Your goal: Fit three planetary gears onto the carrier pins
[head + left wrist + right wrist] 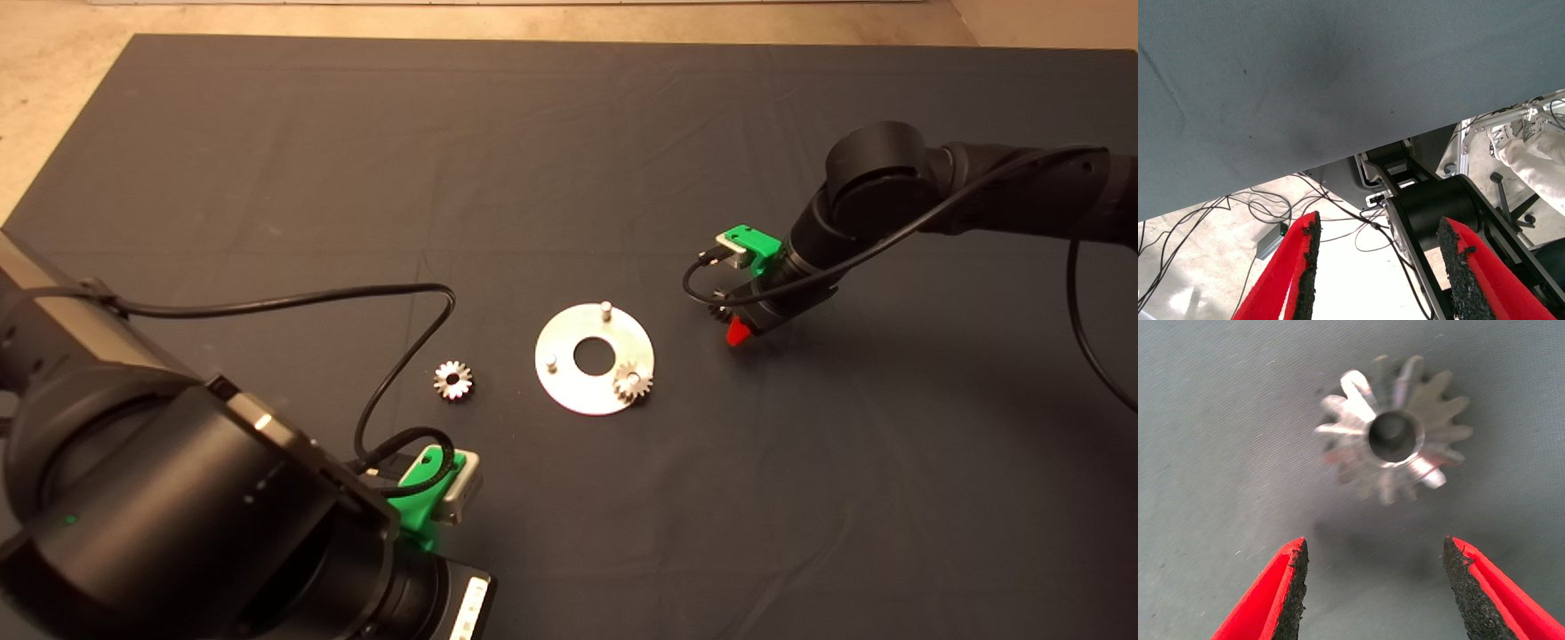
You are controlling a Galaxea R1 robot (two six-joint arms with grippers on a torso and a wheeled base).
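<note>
A dark mat (569,133) is covering the tabletop, with a round silver disc (594,358) lying near its middle. The left gripper (436,498) is waiting at the lower left, jaws spread and holding nothing. The right gripper (736,331) is hovering to the disc's right, jaws spread, above a loose gear (1395,437) lying flat. One gear (633,382) is sitting on a pin; another (453,380) is lying left of the disc. Two pins (605,308) are standing bare. Centring the jaws around the gear's teeth before closing should give a level grip.

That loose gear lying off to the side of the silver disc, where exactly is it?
In the head view the loose gear lies flat on the dark mat, left of the disc and apart from it, nearer the parked left gripper.
</note>
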